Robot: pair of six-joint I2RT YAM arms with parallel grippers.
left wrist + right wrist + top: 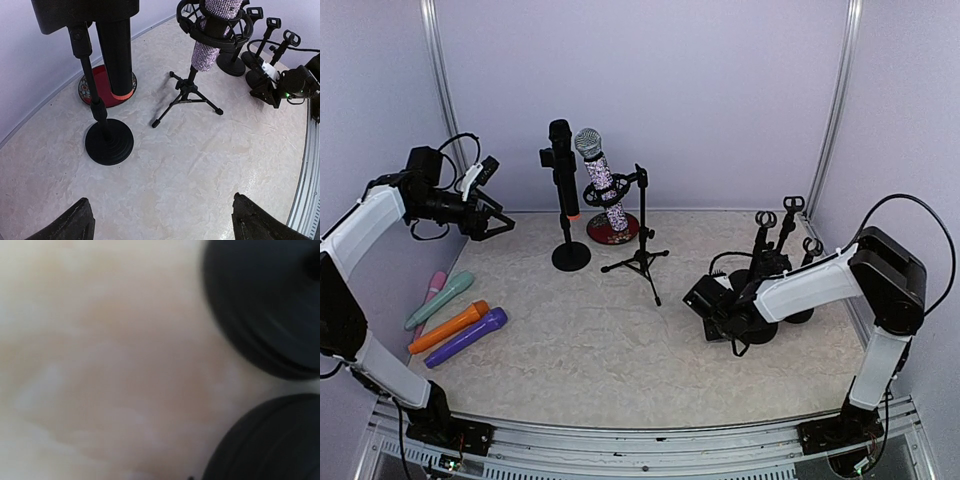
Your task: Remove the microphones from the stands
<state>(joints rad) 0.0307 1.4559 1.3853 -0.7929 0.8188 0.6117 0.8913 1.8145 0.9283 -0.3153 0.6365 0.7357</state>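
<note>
The left gripper (500, 220) hangs above the counter's far left corner, its dark fingertips (75, 225) spread wide with nothing between them. It is aimed at two loaded stands near the middle of the far edge of the pale marbled counter (620, 370). A matt black handheld microphone (560, 165) sits upright in the clip of a black round-based stand (571, 256). Just beside it, a glittering silver-headed microphone (602, 180) leans in the ring mount of a small black tripod (642, 262).

The task appears to be at the approach step: neither microphone is gripped, and which one is meant cannot be told. The next move calls for closing in level with a microphone's body, then lifting along its axis so the light stand does not tip.

The right gripper (718, 308) lies low by the right edge, beside the empty stands' black round bases (265, 305); its fingers cannot be made out.
</note>
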